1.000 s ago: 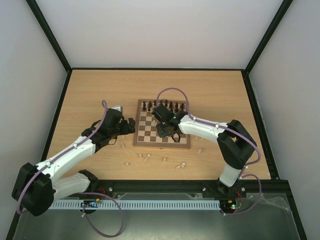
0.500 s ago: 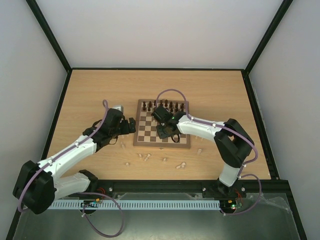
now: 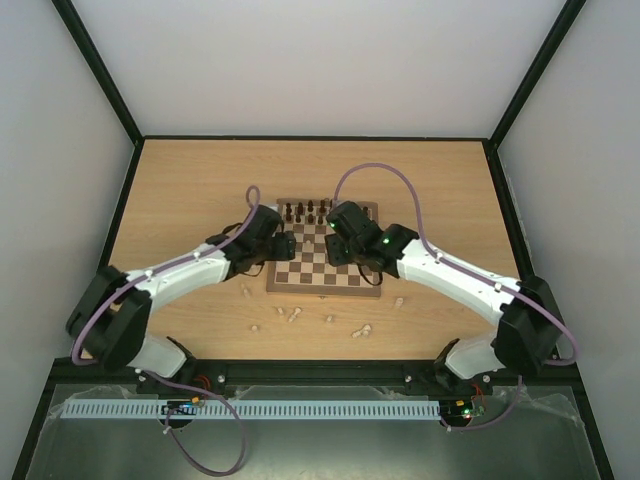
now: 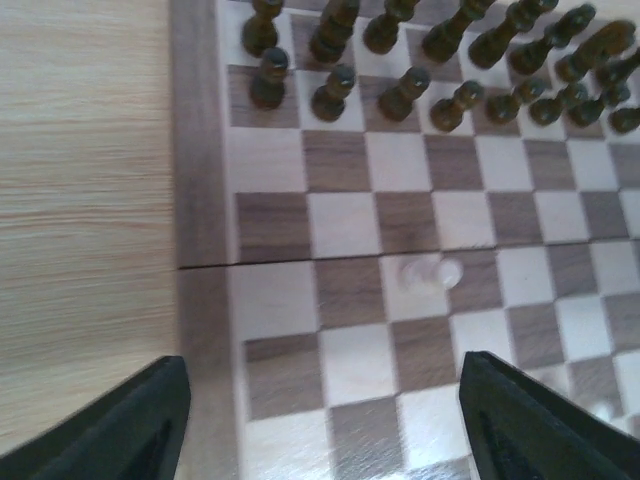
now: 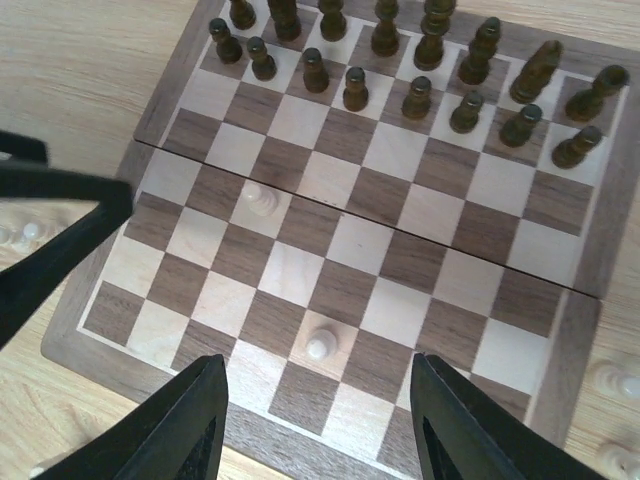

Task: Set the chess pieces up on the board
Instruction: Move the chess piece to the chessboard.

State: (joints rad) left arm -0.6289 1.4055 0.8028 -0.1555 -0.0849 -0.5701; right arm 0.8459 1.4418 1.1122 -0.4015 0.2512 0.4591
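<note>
The board (image 3: 312,272) lies mid-table with dark brown pieces (image 5: 415,97) in its two far rows. Two cream-white chess pieces stand on it: one pawn (image 5: 321,345) near the front and another (image 5: 260,199) near the middle, which also shows blurred in the left wrist view (image 4: 430,272). My right gripper (image 5: 320,425) is open and empty, above the board's near rows with the front pawn between its fingers' line. My left gripper (image 4: 320,430) is open and empty over the board's left edge (image 4: 200,230). In the top view, the left gripper (image 3: 284,246) and right gripper (image 3: 345,246) face each other.
Several loose cream pieces lie on the table in front of the board, among them one (image 3: 293,314), one (image 3: 361,330) and one (image 3: 400,300). Two more show to the right of the board (image 5: 616,380). Black frame rails border the table (image 3: 180,190).
My left gripper has moved right, from beside the board to over its left edge. My right arm has swung its elbow out to the right, with the gripper still over the board.
</note>
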